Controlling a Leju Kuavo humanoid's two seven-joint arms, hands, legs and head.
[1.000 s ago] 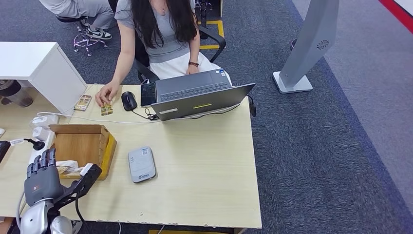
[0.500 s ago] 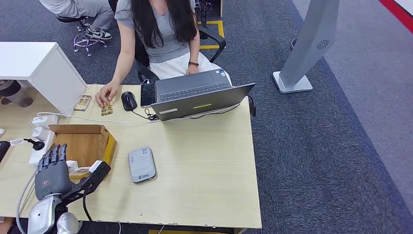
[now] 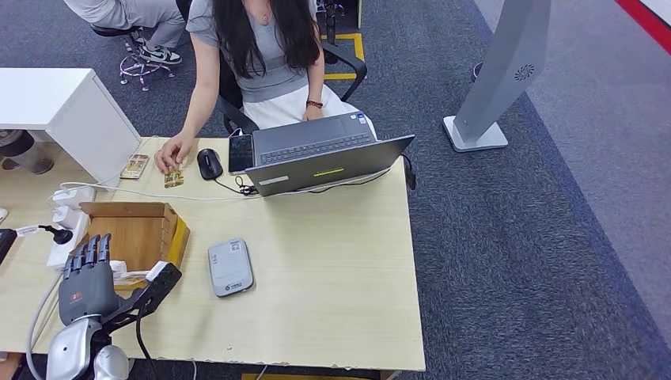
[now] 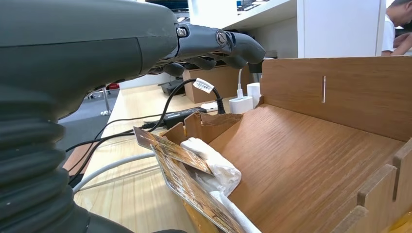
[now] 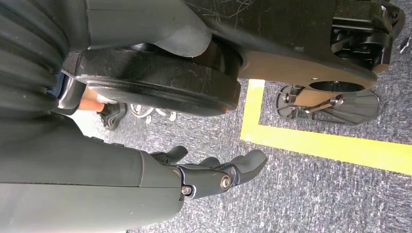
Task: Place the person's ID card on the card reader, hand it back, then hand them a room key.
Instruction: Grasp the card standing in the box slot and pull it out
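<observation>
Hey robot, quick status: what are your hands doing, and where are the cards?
Left hand open over wooden box, holding nothing. Right hand open, hanging over carpet. Cards in box, ungrasped. Card reader bare.

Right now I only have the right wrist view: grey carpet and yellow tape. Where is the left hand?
Observer: The left hand hovers at the near corner of the wooden box, holding nothing.
Operator: Anything in that box?
Observer: Patterned cards and a white wad lean in that corner.
Operator: And the card reader?
Observer: The card reader lies on the table beside the box, with nothing on it.
</observation>
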